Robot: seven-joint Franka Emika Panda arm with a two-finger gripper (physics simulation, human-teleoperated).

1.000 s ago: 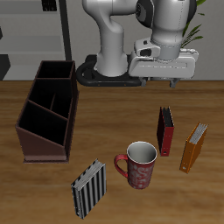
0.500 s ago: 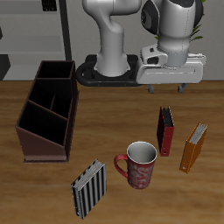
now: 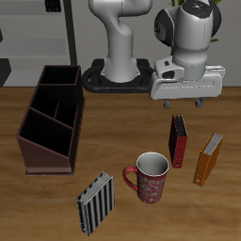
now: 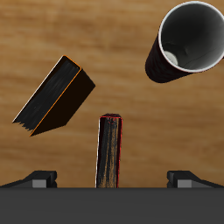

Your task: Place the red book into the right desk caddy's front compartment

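Observation:
The red book stands upright on the table between the mug and the orange book; in the wrist view I see its dark top edge with red covers. The right desk caddy is a dark maroon-brown box with dividers, far across the table from the book. My gripper hangs open and empty above the red book, a little behind it. In the wrist view its two fingertips stand wide apart, with the book's top between them.
A red patterned mug stands next to the red book, nearer the table's front edge. An orange book stands on the book's other side. A black-and-white striped book stands near the front edge.
My gripper has moved down and sideways over the past second, from near the robot's base to above the red book. Nothing on the table has moved.

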